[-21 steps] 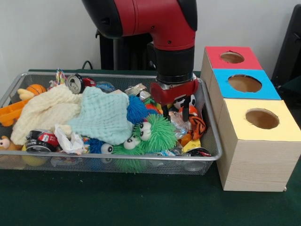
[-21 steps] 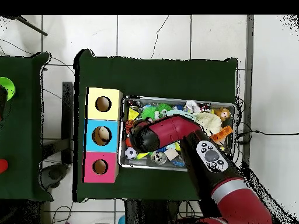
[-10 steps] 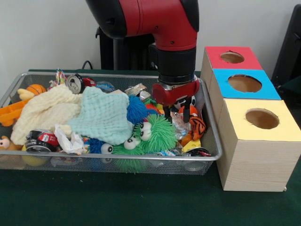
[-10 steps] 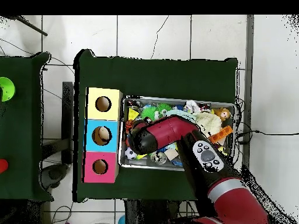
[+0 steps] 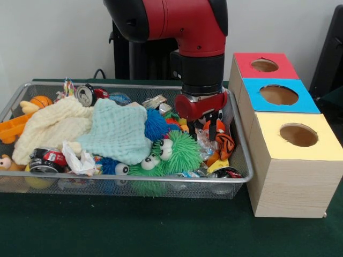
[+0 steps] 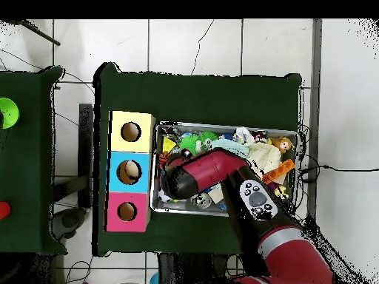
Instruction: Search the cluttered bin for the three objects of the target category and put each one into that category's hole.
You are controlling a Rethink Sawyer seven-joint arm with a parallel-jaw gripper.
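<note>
- Three target toys were unidentifiable; the heaped wire bin (image 5: 244, 155) held everything, nothing in the coloured boxes (image 5: 278, 95).
- Claw (image 5: 202, 130), fingers spread and empty, had crept toward the boxes, above the striped orange toy (image 5: 225, 143).
- No grasp had been made yet.

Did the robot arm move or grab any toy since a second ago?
The gripper slid a little toward the boxes' side of the wire bin, still hanging over the tiger-striped ball. It grabbed nothing. The green fuzzy toy, cloths and three boxes stayed put.
</note>
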